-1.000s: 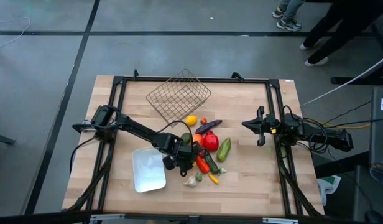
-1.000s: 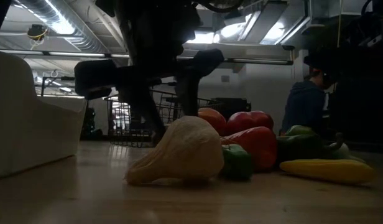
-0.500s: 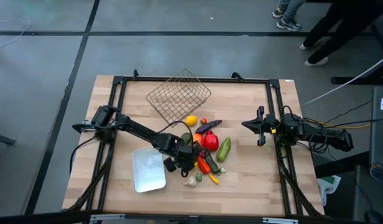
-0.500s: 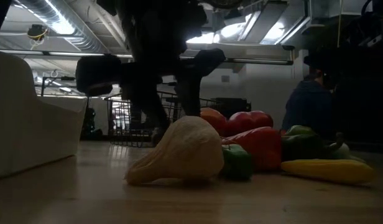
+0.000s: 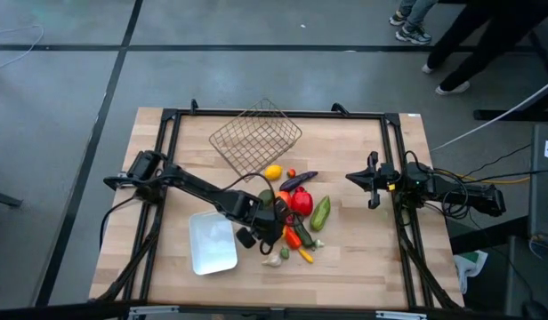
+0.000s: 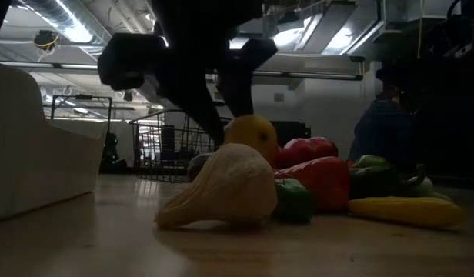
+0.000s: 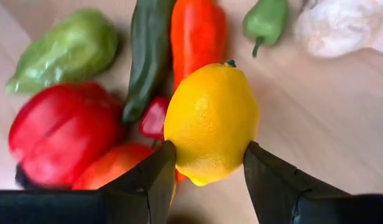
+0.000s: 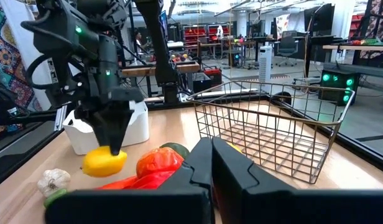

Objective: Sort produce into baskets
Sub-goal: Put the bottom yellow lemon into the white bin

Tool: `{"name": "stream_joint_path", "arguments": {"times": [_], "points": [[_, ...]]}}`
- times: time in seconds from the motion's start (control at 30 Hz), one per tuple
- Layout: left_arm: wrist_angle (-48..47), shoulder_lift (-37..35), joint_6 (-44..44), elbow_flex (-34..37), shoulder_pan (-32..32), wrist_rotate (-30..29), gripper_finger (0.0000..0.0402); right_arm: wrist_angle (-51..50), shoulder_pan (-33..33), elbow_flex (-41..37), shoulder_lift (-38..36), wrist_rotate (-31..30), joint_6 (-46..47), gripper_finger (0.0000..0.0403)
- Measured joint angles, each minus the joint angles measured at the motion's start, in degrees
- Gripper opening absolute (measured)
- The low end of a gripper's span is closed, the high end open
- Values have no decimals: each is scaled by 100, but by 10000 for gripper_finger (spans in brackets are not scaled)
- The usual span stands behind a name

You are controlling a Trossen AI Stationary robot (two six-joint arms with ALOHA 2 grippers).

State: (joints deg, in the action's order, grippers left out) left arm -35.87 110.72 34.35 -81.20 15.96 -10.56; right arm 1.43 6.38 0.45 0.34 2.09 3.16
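My left gripper is over the near-left part of the produce pile and shut on a yellow lemon. The lemon also shows in the low view and in the right wrist view. The rest of the pile lies on the table: a red pepper, an eggplant, a green fruit, garlic and a second lemon. The wire basket stands at the far side. The white tray lies left of the pile. My right gripper waits shut at the right. My left gripper pinches the lemon by its two long sides between its two fingers. The fingers come from above, pointing down, and lie across the lemon. The lemon lies about level below the fingers, lifted clear of the table and the pile.
The table's dark frame rails run along its left, right and far edges. Bare wood lies near the front edge and between the pile and my right arm. People stand beyond the far right corner.
My left gripper has risen from the pile with the lemon between its fingers. The lemon, hidden in the earlier low views, now hangs clear above the table behind the garlic. The other produce has stayed where it was.
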Motion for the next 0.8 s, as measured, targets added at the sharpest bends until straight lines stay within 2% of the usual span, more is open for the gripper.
{"name": "stream_joint_path", "arguments": {"times": [0.8], "points": [[-3544,-7,-2793,-1291,574,-64,172,4,-1,0,0,2,0,12]]}}
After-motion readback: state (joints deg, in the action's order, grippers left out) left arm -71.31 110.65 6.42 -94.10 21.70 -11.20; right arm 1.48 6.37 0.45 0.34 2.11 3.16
